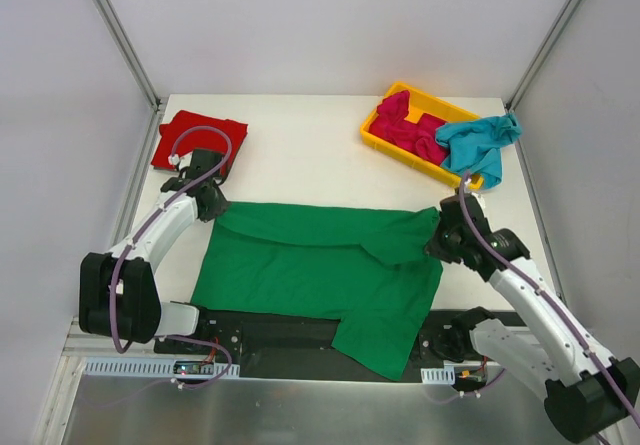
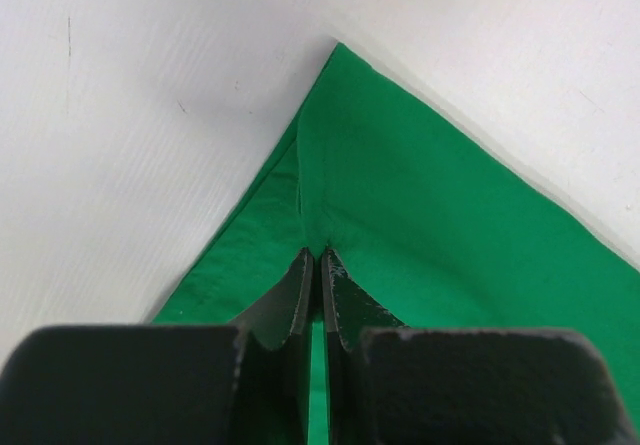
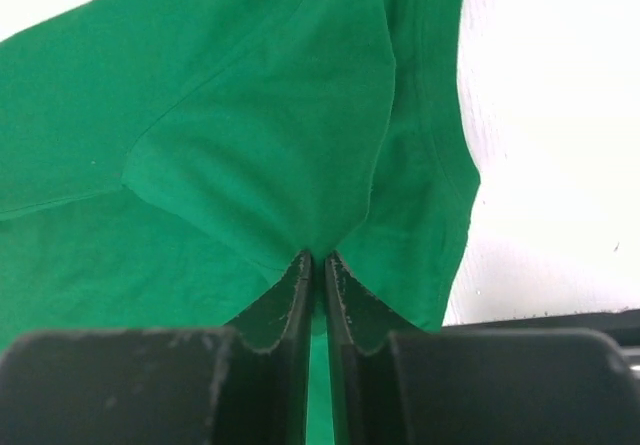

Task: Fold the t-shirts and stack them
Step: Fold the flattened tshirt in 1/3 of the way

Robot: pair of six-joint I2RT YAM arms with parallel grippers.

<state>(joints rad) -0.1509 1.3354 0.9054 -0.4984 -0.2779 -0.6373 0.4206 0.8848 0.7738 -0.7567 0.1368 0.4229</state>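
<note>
End effectors [image 2: 320, 257] [image 3: 318, 257], soft green tee [image 1: 310, 265], seemingly pinched

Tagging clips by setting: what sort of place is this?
Probably a robot lab cell: white table walled by panels, left gripper and right gripper pinching a green t-shirt, yellow tray holding tees.

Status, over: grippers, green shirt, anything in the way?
Both shut: left gripper on green t-shirt, far-left corner; right gripper on its right side. Shirt spread flat, far edge doubled over. Red t-shirt and yellow tray lie apart from it.
</note>
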